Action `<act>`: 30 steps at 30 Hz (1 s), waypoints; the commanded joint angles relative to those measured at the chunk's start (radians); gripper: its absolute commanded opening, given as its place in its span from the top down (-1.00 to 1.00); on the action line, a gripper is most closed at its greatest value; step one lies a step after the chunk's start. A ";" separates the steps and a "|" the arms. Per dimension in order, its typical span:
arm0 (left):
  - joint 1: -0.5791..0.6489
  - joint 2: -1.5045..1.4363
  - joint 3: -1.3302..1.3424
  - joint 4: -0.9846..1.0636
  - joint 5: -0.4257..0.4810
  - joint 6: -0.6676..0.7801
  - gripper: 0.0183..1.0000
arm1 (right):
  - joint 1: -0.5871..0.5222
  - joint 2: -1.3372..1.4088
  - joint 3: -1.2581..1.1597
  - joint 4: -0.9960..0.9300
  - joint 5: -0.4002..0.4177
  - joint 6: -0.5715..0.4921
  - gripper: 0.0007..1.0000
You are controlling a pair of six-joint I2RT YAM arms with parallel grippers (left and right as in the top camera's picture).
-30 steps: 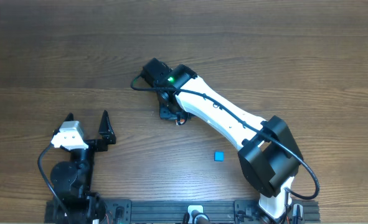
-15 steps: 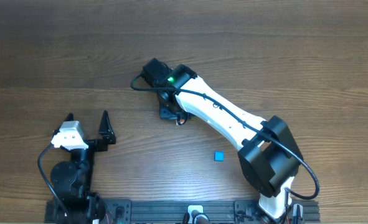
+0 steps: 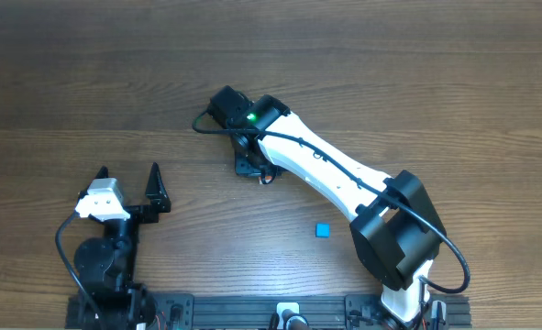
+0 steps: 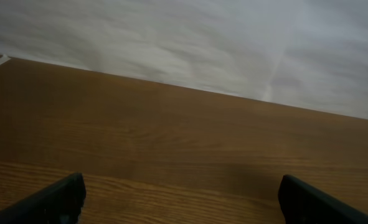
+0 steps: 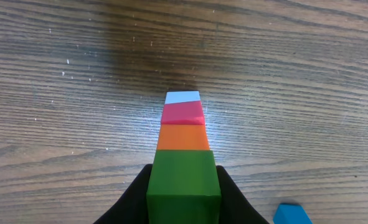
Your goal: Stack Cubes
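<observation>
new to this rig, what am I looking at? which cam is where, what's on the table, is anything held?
Two robot arms stand at a wooden table, and each ends in a two-finger gripper.

The overhead picture looks straight down. The arm bases are along its bottom edge, with the left arm at the left and the right arm at the right. The other two pictures come from a camera on each wrist, looking out past that arm's own fingers.

The left gripper is open and holds nothing, close to its base. The right gripper is out near the table's middle, shut on a green cube. That cube tops a stack: white cube at the bottom, then red cube, then orange cube. A blue cube lies alone on the table, apart from the stack.
</observation>
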 commanded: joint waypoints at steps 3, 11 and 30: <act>0.005 -0.004 -0.007 0.002 0.013 0.015 -1.00 | -0.005 0.018 0.013 0.003 0.016 0.010 0.74; 0.005 -0.004 -0.007 0.002 0.013 0.015 -1.00 | -0.005 0.050 0.013 0.006 0.006 0.010 0.67; 0.005 -0.004 -0.007 0.002 0.013 0.015 -1.00 | -0.005 0.049 0.013 0.013 0.005 0.010 -0.99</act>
